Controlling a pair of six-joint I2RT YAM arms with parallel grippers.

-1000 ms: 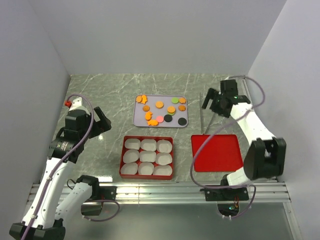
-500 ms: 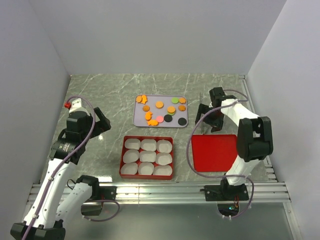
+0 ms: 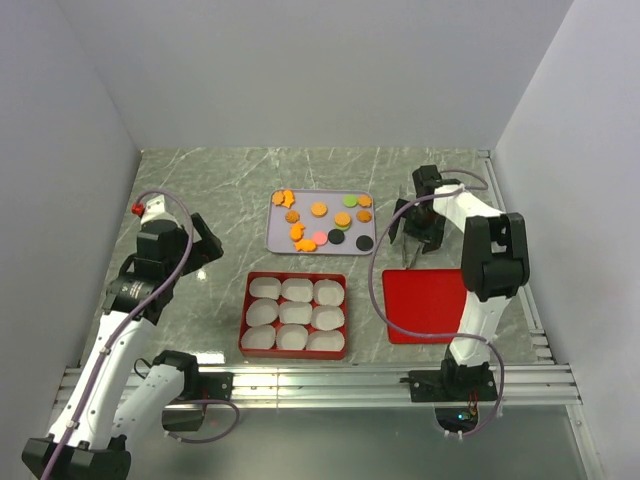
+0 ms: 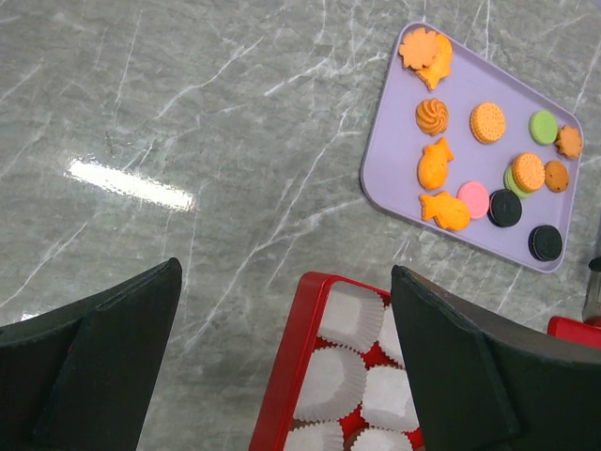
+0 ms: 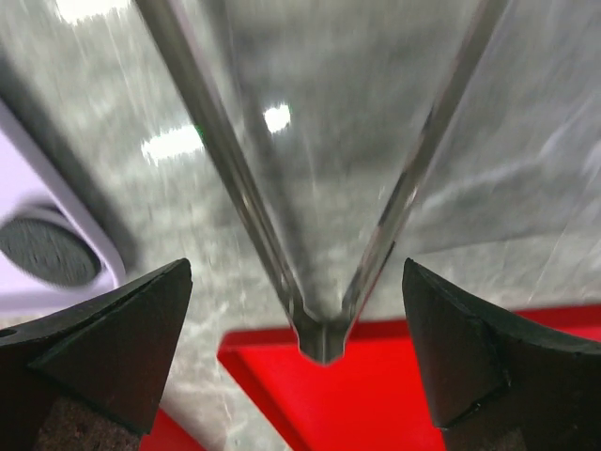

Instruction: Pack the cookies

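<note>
Left of the right pincer (image 3: 414, 234), cookies (image 3: 318, 209) lie on a lilac tray (image 3: 278, 238).

Left arm (image 3: 105, 350): here I've got white shells, with chunky black housings at my joints.
Right arm (image 3: 487, 255): same scheme, white links and black blocks.
Cable (image 3: 175, 215): a lilac-grey line looping off my left side, and its twin (image 3: 378, 290) on my right.
Red cap (image 3: 134, 208): a small bright knob by my left wrist.
Left fingers (image 4: 103, 366): matte black, broad wedges.
Right fingers (image 5: 470, 348): black too, with bevelled edges.
</note>
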